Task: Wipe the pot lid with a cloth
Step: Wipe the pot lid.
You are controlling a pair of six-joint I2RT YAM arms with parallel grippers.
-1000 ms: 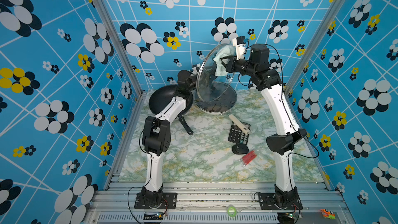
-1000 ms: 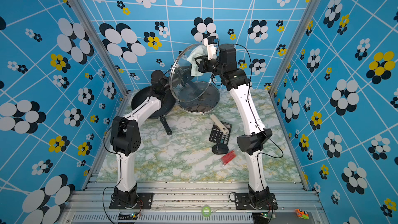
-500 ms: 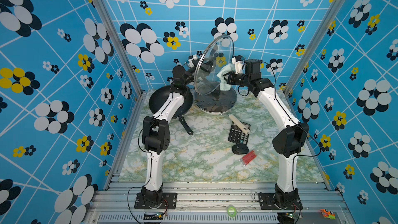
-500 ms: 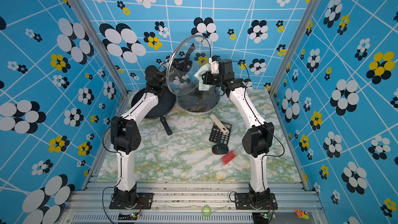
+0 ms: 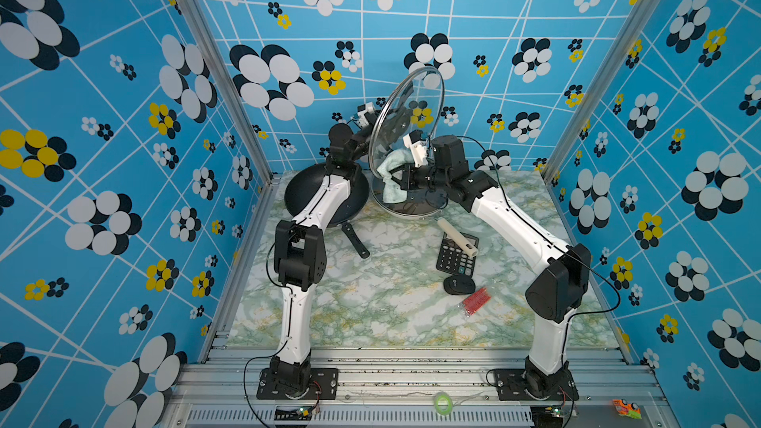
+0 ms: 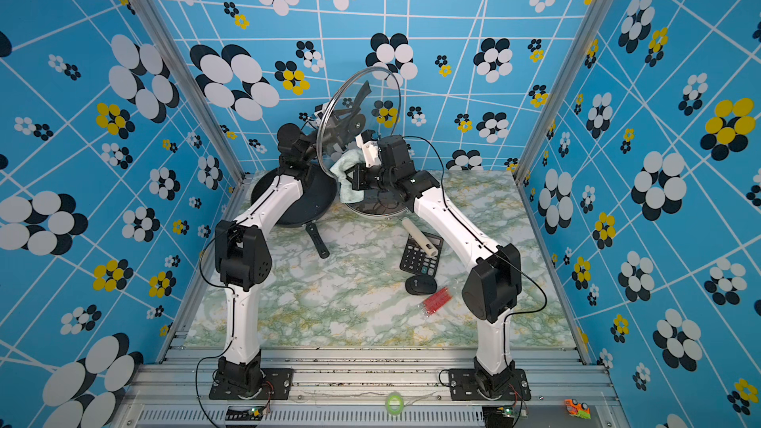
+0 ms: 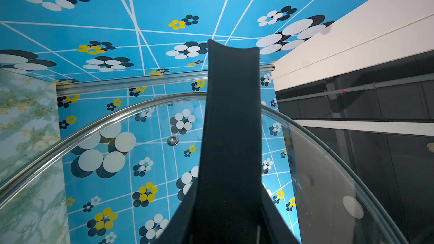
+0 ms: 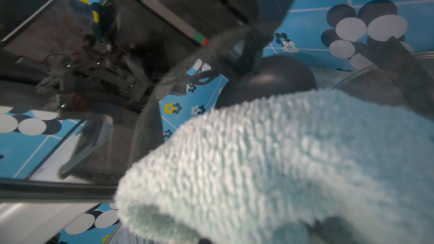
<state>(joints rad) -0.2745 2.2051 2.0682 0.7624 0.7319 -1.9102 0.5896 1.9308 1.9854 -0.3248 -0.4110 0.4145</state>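
Note:
The glass pot lid (image 5: pixel 412 94) stands on edge in the air at the back of the table. My left gripper (image 5: pixel 379 123) is shut on its black handle (image 7: pixel 232 125) from behind, and the handle hides the jaws in the left wrist view. The steel rim (image 7: pixel 94 126) arcs across that view. My right gripper (image 5: pixel 401 177) is shut on the pale mint cloth (image 5: pixel 391 174), pressing it against the lower part of the lid's near face. In the right wrist view the cloth (image 8: pixel 270 160) hides the jaws. Both top views show the lid (image 6: pixel 383 92) and cloth (image 6: pixel 348 179).
A black frying pan (image 5: pixel 325 195) lies at the back left under the left arm. A round steel-rimmed dish (image 5: pixel 416 205) sits below the lid. A calculator (image 5: pixel 455 261) with a cream tube (image 5: pixel 457 236) on it, a black mouse (image 5: pixel 459 285) and a red packet (image 5: pixel 475 300) lie right of centre.
My right gripper has carried the cloth down the lid's face, from near its top edge to its lower part. The left gripper raised and turned the lid slightly, then held it.

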